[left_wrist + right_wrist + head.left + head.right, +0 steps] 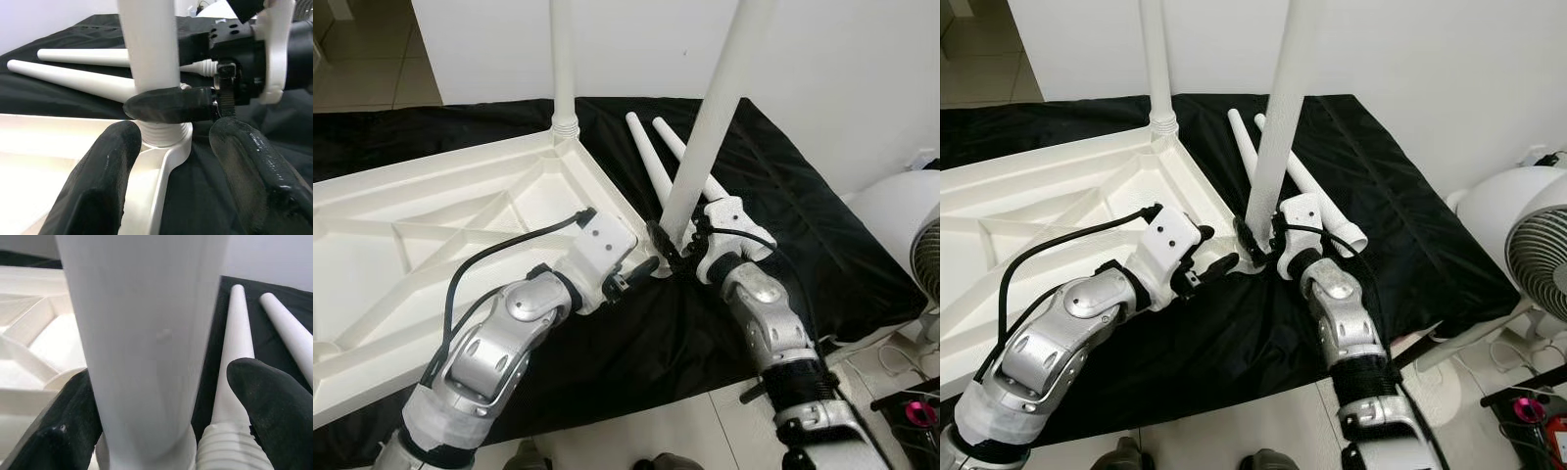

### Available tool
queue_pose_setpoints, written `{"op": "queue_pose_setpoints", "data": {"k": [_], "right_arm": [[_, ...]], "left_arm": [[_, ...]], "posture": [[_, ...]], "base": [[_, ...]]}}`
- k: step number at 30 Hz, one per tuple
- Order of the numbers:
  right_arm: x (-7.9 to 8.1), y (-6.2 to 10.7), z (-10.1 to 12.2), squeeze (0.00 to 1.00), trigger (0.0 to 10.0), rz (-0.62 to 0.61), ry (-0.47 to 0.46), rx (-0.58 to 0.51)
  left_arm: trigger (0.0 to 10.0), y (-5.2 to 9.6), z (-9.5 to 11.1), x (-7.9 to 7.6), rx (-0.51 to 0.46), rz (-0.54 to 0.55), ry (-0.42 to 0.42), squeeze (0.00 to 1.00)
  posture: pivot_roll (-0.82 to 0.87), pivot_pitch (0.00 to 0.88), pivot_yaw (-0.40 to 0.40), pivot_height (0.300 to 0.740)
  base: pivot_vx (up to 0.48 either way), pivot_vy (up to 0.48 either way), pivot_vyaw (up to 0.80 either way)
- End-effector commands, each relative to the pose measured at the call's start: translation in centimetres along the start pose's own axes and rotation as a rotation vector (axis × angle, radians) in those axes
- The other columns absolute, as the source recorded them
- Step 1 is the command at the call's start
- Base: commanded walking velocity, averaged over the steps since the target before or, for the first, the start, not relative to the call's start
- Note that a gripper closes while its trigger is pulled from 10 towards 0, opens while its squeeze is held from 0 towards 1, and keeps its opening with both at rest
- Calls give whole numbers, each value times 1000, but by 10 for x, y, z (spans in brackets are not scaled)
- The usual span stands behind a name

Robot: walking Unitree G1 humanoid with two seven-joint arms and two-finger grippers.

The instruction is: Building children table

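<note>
White table leg [705, 137] stands in the upturned tabletop's [401, 245] near corner | right gripper [674, 247] fingers stand open around its base | left gripper [641, 274] spread beside that corner | two loose legs [651, 162] on black cloth [803, 225] beyond.

I'm seeing a plain white wall [832, 59] running across 12 to 2 o'clock. Beige tiled floor [362, 59] is showing at 10 o'clock, pale floor [695, 431] at 6. A black cloth [783, 206] is covering the middle. A white fan [1528, 235] is sitting at 3 o'clock, cables [896, 357] trailing beneath.
</note>
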State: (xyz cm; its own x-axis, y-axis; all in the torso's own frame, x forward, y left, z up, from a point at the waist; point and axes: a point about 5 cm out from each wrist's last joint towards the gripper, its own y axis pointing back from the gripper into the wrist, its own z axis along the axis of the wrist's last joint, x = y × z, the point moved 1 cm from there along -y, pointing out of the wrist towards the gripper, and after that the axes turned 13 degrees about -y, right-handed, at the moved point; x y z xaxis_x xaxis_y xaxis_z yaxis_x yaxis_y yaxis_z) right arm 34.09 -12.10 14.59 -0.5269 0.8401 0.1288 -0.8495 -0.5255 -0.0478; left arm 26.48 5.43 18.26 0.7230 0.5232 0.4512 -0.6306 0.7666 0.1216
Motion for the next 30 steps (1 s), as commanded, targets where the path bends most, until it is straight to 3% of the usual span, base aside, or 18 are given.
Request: {"op": "queue_pose_setpoints", "data": {"k": [1, 5, 14, 15, 16, 17, 18, 29, 30], "right_arm": [[0, -3, 0, 0, 10000, 54, 10, 12], [0, -11, 0, 0, 10000, 165, 56, 54], [-4, -22, 2, 0, 10000, 248, 106, 84], [-4, -24, 1, 0, 4392, 257, 120, 99], [-4, -24, 1, 0, 4392, 257, 120, 99], [-4, -25, 0, 0, 2588, 263, 129, 108], [-6, -25, -2, 0, 0, 257, 129, 125], [-14, -19, -17, 0, 0, 233, 75, 171], [-13, -18, -19, 0, 10000, 225, 52, 167]], "left_arm": [[10000, 0, 1, -4, -3, -17, -20, 0], [10000, -3, 2, -5, -8, -25, -24, 0], [10000, -5, 3, -4, -11, -37, -25, 0], [10000, -5, 3, -4, -12, -39, -25, 0], [10000, -5, 3, -4, -12, -39, -25, 0], [10000, -5, 4, -4, -13, -41, -26, 0], [10000, -5, 3, -4, -12, -42, -27, 0], [10000, -5, 2, -3, -2, -40, -28, 0], [10000, -4, 2, -4, -3, -42, -28, 0]], "posture": [[-10, 12, -40, 740], [-11, 11, -31, 740], [-14, 6, -20, 740], [-12, 4, -18, 740], [-12, 4, -18, 740], [-12, 4, -18, 740], [-12, 3, -17, 740], [-6, 2, -19, 740], [-7, 4, -20, 740]], "base": [[0, 0, 0], [0, 0, 0], [0, 0, 0], [0, 0, 0], [0, 0, 0], [0, 0, 0], [0, 0, 0], [0, 0, 0], [0, 0, 0]]}}
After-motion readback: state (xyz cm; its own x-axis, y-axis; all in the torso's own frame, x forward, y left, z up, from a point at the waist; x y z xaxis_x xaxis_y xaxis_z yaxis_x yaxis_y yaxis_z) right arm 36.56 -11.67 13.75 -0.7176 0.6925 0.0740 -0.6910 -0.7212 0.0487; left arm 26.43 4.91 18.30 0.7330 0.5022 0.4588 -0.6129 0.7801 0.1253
